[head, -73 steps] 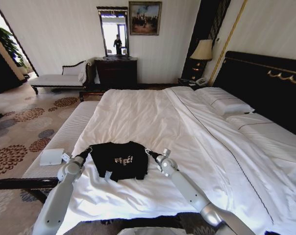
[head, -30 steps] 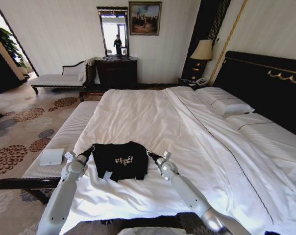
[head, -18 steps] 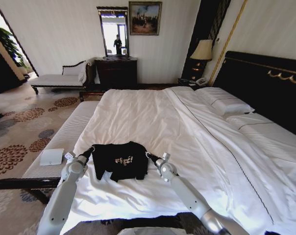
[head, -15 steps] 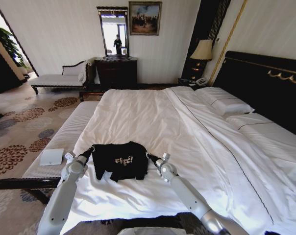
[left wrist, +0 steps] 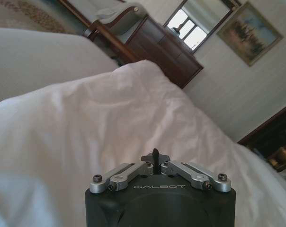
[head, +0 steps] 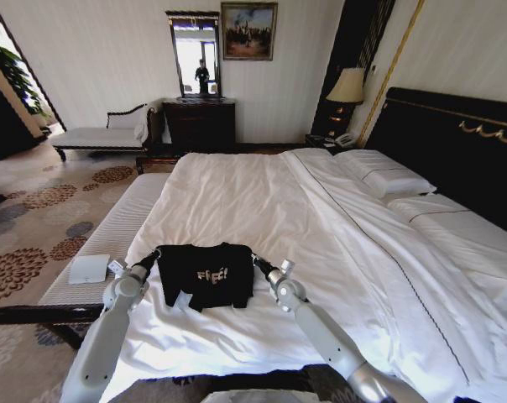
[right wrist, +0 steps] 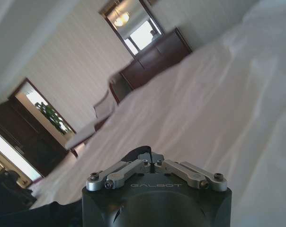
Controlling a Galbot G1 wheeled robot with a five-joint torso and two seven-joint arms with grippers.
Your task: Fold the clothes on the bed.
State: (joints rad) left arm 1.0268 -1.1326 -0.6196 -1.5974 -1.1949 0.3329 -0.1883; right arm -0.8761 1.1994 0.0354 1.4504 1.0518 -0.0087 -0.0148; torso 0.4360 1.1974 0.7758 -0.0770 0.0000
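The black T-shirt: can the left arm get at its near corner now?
Probably yes. The left pincer sits at the edge of the black T-shirt on the bed, and nothing lies between them.

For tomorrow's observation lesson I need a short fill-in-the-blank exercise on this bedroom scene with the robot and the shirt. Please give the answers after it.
1. The black T-shirt lies on a bed with ____ sheets.
2. The lettering on the T-shirt's chest is ____ in colour.
3. The left hand and the right hand are at opposite ____ of the T-shirt.
4. On the wall beside the mirror hangs a framed ____.

Answers: white; white; sides; painting
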